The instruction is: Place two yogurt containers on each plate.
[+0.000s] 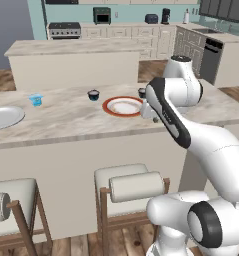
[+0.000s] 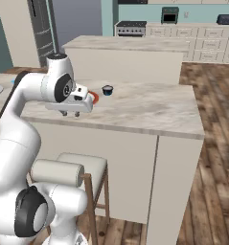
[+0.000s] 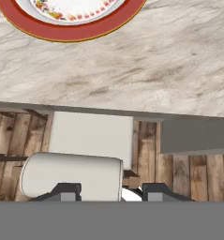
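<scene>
Marble counter (image 1: 66,120) runs across a pale kitchen, and on it we see a red-rimmed plate (image 1: 123,106), bare, with one dark cup (image 1: 93,94) just left of it and another (image 1: 141,92) at its right; a blue cup (image 1: 36,100) sits farther left near a grey plate (image 1: 5,116). Our gripper (image 3: 111,191) hangs over the counter's near edge above a stool (image 3: 80,154), fingers parted, holding nothing

Pincer (image 3: 109,191) downward, jaws apart, empty
</scene>
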Tool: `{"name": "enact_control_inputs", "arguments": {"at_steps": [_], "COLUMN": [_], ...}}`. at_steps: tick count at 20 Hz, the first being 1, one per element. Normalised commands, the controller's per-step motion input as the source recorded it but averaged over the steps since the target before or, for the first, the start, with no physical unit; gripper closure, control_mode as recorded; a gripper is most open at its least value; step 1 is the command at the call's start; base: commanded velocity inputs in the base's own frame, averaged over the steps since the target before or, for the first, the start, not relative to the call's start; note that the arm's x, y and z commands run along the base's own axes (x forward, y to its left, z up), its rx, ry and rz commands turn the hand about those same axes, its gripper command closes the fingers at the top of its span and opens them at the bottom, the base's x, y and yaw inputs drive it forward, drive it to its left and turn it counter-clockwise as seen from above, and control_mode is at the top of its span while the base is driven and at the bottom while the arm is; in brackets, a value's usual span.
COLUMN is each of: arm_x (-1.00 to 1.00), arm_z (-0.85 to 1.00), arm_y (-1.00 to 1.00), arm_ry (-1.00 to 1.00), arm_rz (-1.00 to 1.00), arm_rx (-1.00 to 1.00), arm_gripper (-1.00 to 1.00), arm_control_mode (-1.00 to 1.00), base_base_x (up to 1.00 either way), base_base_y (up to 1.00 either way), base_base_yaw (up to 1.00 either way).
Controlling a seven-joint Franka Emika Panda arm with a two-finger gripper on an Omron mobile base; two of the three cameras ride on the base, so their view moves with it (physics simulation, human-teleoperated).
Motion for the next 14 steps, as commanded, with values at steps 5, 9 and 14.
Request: {"name": "enact_control_inputs", "arguments": {"at_steps": [5,9,14], "arm_x": [-0.05,0.26,0.76], "arm_z": [-0.09,-0.22,0.02], "arm_y": [0.0,0.33,0.3], "arm_ry": [0.0,0.0,0.0], "arm_rz": [0.0,-0.07,-0.01], "arm_rx": [0.0,-0.02,0.0], "arm_gripper": [-1.0,-1.0,-1.0], "arm_control_mode": [-1.0,-1.0,-1.0], "base_base_x": [0.0,0.0,0.0], "base_base_y": [0.0,0.0,0.0], "base_base_yaw": [0.0,0.0,0.0]}}
